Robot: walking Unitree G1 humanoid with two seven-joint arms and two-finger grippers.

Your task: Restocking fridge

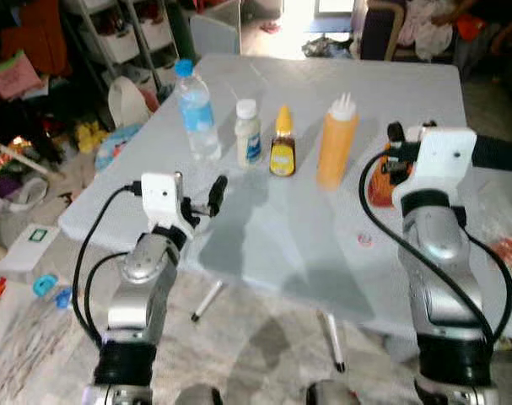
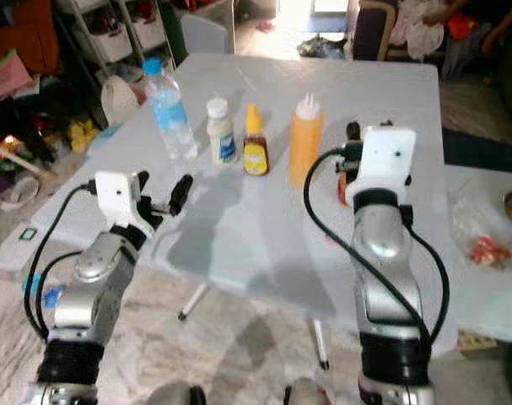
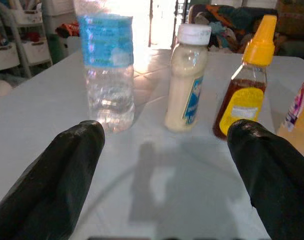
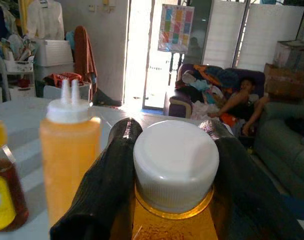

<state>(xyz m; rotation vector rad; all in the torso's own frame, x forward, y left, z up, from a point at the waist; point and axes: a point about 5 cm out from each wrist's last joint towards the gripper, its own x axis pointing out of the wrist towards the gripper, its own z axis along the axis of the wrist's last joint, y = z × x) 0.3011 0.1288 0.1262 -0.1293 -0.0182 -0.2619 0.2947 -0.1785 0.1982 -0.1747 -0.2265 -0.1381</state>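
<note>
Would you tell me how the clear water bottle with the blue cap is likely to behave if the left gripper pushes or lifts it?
The water bottle stands tall and narrow on the table, so a high push would probably tip it. Its thin clear wall looks soft and may dent under a firm squeeze. It seems quite full, so likely heavy for its size. The open left gripper is short of it.

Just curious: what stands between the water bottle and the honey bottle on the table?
A white-capped jar of pale sauce stands between the water bottle and honey bottle; the left wrist view shows it clearly.

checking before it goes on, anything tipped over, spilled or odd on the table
Nothing stands out. The water bottle, white jar, honey bottle and orange squeeze bottle all stand upright on the table, with no spill visible.
</note>
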